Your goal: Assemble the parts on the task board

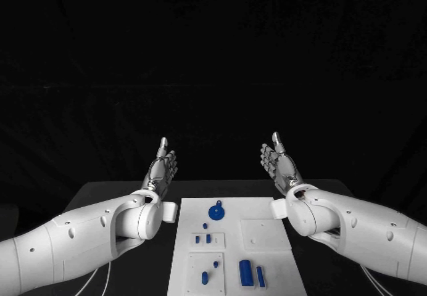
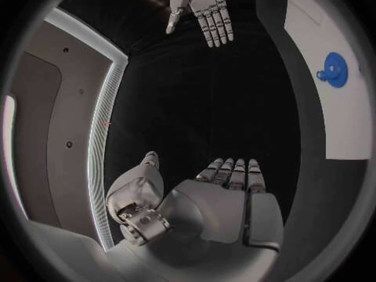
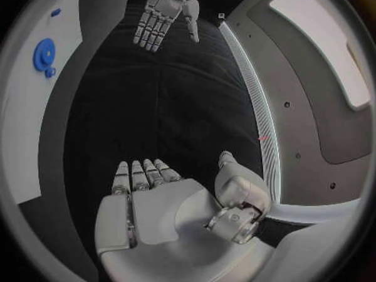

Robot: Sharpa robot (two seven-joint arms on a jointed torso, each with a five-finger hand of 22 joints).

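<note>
Dim, black surroundings, evenly lit white surfaces, sharp focus, fisheye-bent wrist edges

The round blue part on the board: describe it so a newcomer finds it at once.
Start at the white task board between the two arms. Near its far edge, left of centre, lies the round blue part. It is the one disc, with a small knob; the other blue parts nearer the robot are slim bars and pegs.

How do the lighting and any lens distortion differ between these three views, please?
Head view: dark backdrop, the white task board and both arms brightly lit, straight edges undistorted. Left wrist view: fisheye circle in a dark frame, the board's edge bends, the left robot hand evenly lit. Right wrist view: same fisheye curving, a bright panel glares near the rim, the right robot hand evenly lit.
</note>
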